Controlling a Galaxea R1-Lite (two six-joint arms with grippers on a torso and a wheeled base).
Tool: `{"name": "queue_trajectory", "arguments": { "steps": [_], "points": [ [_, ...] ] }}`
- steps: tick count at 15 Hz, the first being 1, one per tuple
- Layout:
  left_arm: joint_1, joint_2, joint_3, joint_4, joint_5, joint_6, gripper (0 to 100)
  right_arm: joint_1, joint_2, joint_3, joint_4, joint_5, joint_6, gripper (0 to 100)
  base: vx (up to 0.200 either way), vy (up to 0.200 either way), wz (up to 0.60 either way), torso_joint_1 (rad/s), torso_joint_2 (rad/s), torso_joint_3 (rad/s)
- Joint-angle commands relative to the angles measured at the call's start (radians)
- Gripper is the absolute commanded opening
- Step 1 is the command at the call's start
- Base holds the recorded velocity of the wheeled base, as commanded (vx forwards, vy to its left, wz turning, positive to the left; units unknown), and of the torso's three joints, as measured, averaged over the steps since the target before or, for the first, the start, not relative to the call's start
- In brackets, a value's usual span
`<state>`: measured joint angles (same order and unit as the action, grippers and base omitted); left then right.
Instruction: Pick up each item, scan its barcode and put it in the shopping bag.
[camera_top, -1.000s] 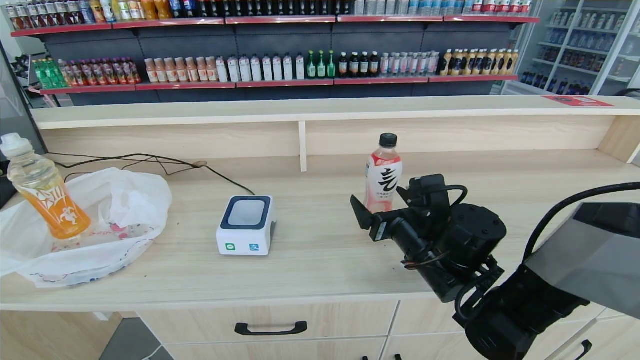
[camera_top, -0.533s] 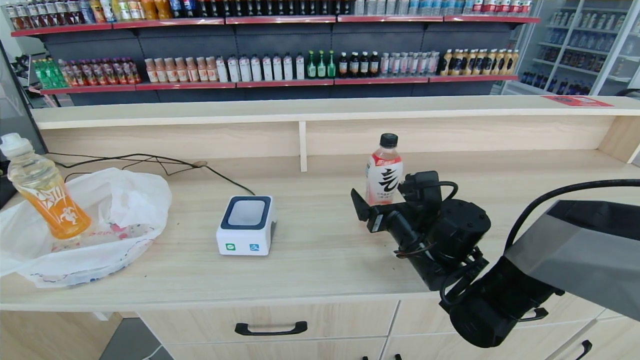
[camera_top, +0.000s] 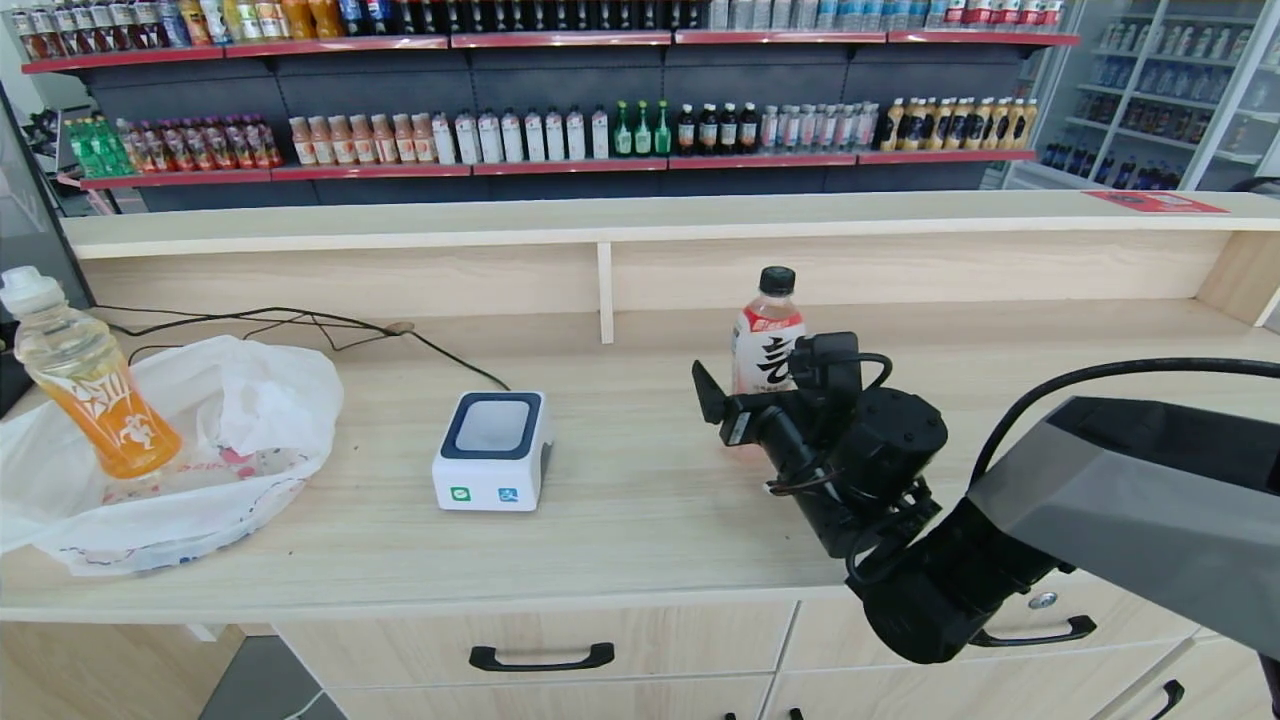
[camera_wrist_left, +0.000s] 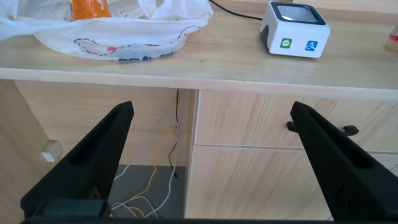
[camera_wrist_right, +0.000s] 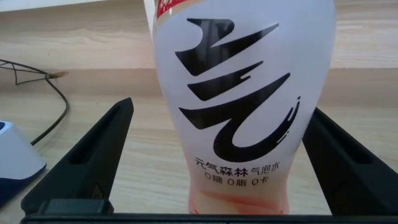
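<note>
While gaping wide, the right gripper (camera_top: 757, 365) has advanced — flanking the bottle (camera_top: 765, 325).

My right gripper (camera_top: 748, 385) was black, flat-fingered; behind it a black cable (camera_top: 1120, 368) arched over a grey arm shell (camera_top: 1150, 490).

The right arm (camera_top: 1130, 480) stretched forward and inward with its wrist roughly level and the right gripper (camera_top: 752, 388) spread wide, fingers well apart, while the left gripper (camera_wrist_left: 211, 107) sat low, pointing forward, likewise spread wide.
</note>
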<state>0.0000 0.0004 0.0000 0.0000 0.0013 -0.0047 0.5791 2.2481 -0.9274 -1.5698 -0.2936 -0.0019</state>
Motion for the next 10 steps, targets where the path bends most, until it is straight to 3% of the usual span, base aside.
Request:
{"name": "queue_trajectory", "arguments": {
  "steps": [1,10],
  "points": [
    [0.000,0.000,0.000,0.000,0.000,-0.001,100,-0.001,0.019,-0.030,-0.001,0.001,-0.001,100,0.000,0.000,0.00,0.000,0.00,0.000],
    [0.000,0.000,0.000,0.000,0.000,-0.001,100,0.001,0.034,-0.036,-0.001,0.001,0.007,100,0.000,0.000,0.00,0.000,0.00,0.000]
  ]
}}
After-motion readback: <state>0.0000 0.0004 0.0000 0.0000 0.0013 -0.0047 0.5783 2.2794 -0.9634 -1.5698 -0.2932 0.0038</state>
